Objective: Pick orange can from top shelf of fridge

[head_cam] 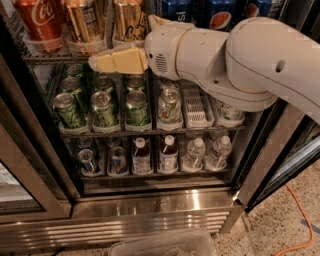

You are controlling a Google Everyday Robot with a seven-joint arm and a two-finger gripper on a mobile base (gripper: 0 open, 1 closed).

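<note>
The orange can (pixel 129 20), golden-orange with dark cursive lettering, stands on the top shelf (pixel 50 59) of the fridge (pixel 150 200), third lane from the left. A gold can with a pale text panel (pixel 84 22) and a red Coca-Cola can (pixel 37 20) stand to its left. My gripper (pixel 122 42) is right in front of the orange can and just below it. One cream finger (pixel 117 61) lies along the shelf's front edge, and the other finger's tip (pixel 157 21) shows at the can's right. The gripper is open and empty. My white arm hides the shelf's right part.
Blue Pepsi cans (pixel 220 15) stand at the top right. The rack below holds green cans (pixel 105 107), and the lowest rack holds bottles (pixel 167 152). A dark door frame (pixel 280 150) stands at the right. A clear plastic bin (pixel 165 245) and an orange cable (pixel 295 220) lie on the floor.
</note>
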